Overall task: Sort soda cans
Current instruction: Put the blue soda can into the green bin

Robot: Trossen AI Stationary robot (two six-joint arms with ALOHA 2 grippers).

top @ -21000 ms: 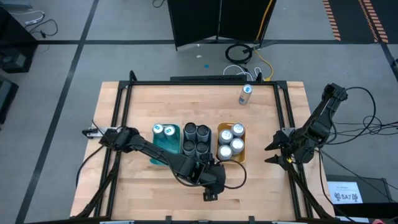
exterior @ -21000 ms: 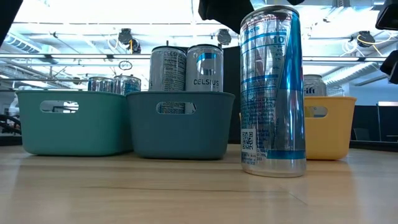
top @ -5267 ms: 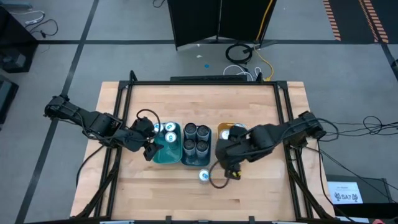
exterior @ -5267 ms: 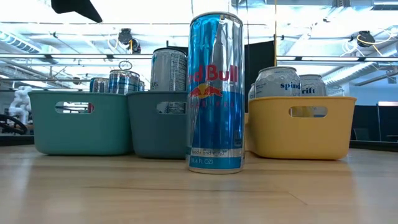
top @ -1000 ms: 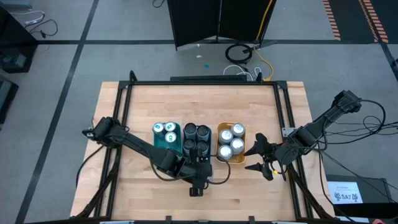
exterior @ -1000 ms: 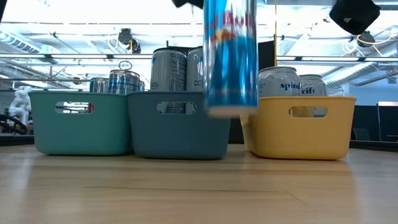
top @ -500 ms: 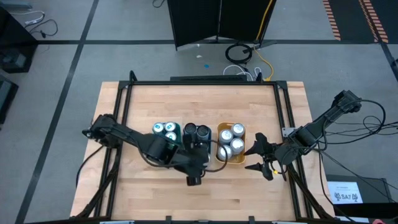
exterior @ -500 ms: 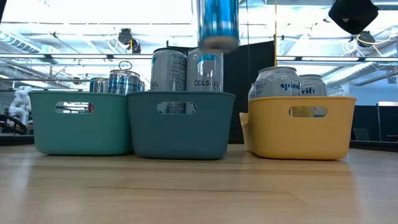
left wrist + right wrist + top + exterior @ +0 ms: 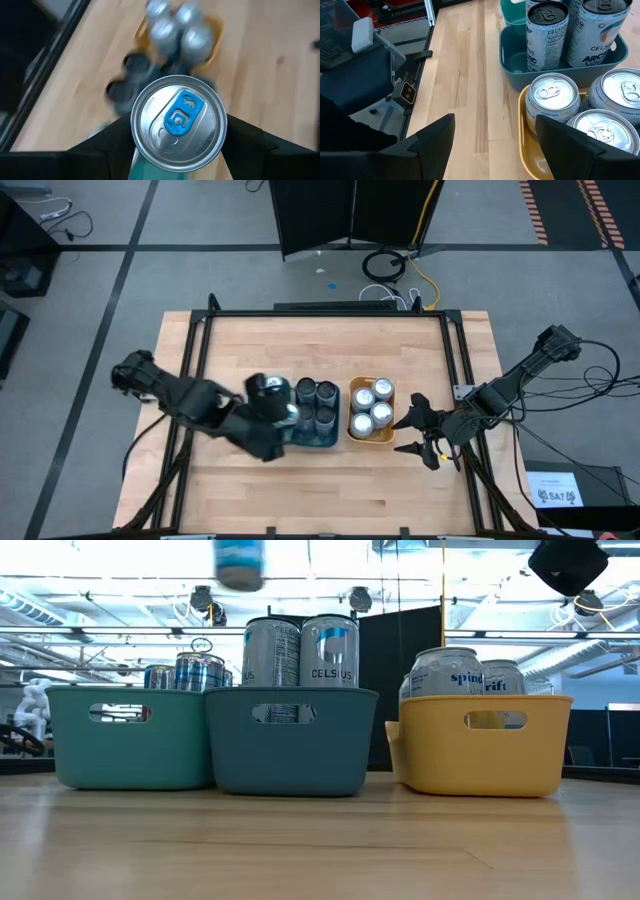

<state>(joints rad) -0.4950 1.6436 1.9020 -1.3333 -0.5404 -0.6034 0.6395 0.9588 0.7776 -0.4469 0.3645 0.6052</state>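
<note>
Nearest the front edge of the tabletop (image 9: 330, 350) nothing stands; the bare wood at six o'clock is free, which suits a sort that gathers everything into the three bins across the middle. The left gripper (image 9: 268, 408) hangs over the teal bin (image 9: 125, 735) at about nine o'clock of the row, its jaws partly closed on a blue-tabbed can (image 9: 178, 122), held upright by its sides with the lid facing the wrist camera; that pose looks chosen so the can may go straight down among its kind. In the low view the can's base (image 9: 238, 565) shows high above that bin's rim, clear of the cans below, so the lowering is judged not yet begun. Three silver cans (image 9: 183, 672) already sit in the teal bin. Beside it, at the centre, the slate-blue bin (image 9: 290, 740) holds tall dark-topped cans (image 9: 547, 35), standing upright and packed close. At three o'clock of the row the yellow bin (image 9: 485, 743) carries the shorter plain silver cans (image 9: 552, 102), so each bin keeps one sort. The right gripper (image 9: 418, 430) waits just beside the yellow bin at four o'clock from the centre, jaws spread and holding nothing, plainly kept off the row so the left arm has room. Beyond the bins, toward twelve o'clock, the wood is bare up to the dark frame.
</note>
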